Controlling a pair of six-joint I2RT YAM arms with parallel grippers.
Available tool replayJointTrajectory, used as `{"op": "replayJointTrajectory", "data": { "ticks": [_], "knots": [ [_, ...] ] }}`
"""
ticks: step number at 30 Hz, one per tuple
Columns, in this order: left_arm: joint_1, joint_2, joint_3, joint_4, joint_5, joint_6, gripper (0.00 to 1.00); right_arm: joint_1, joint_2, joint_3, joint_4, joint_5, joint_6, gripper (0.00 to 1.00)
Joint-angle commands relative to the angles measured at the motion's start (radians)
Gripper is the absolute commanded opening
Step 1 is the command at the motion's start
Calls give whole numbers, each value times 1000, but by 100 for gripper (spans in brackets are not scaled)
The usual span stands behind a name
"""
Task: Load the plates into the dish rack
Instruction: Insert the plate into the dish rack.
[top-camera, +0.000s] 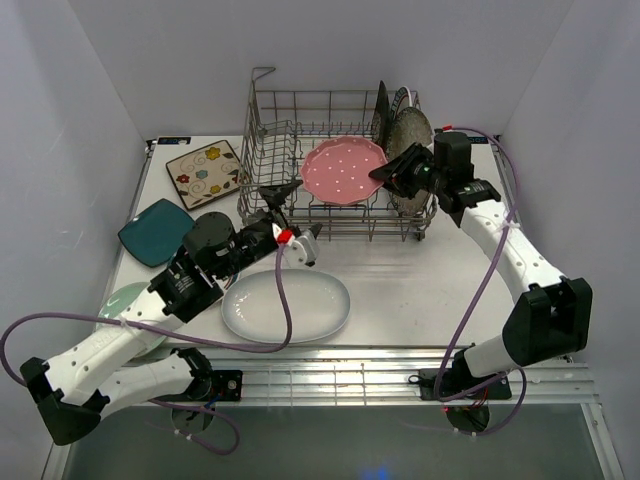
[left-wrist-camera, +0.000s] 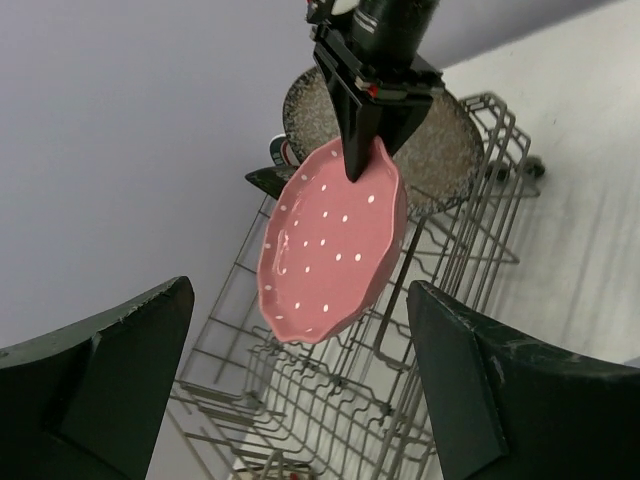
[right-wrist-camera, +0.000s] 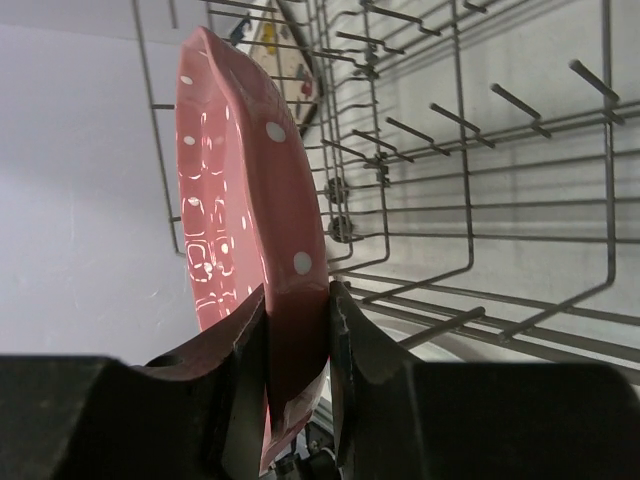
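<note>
Clearly the pink dotted plate (top-camera: 343, 170) is now in the care of the right gripper (top-camera: 388, 177) alone: its two fingers are closed narrowly on the plate's scalloped rim, one on each face, and the plate hangs tilted over the middle of the dish rack (top-camera: 262, 150), its face turned up toward the top camera. Whether its lower edge already touches the tines (right-wrist-camera: 450, 120) I cannot tell. The left gripper (top-camera: 292, 220) stands fully open and holds nothing, over the front edge of the rack, left of its middle. A speckled grey plate (top-camera: 412, 128) and a dark plate (top-camera: 381, 110) stand upright at the right end of the rack, close behind the right gripper. I think the main risk is the grip itself: it takes only a small part of the rim, so the plate could turn or slip between the fingers if it meets a tine when it goes down. If it is let go while so tilted, it may fall flat instead of standing in a slot. The wrist could also knock the speckled plate. A white oval plate (top-camera: 285, 305), a cream floral square (top-camera: 205, 172), a teal square (top-camera: 153, 232) and a pale green plate (top-camera: 125, 300) wait on the table.
</note>
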Motion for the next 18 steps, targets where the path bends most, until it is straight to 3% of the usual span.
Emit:
{"op": "replayJointTrajectory", "data": {
  "ticks": [1,18],
  "knots": [
    [6,-4,-64,70,19,222,98,0,-15,147,61,-23,94,8],
    [-23,274,91,44,-40,309,98,0,-1,211,42,-72,103,8]
  ]
}}
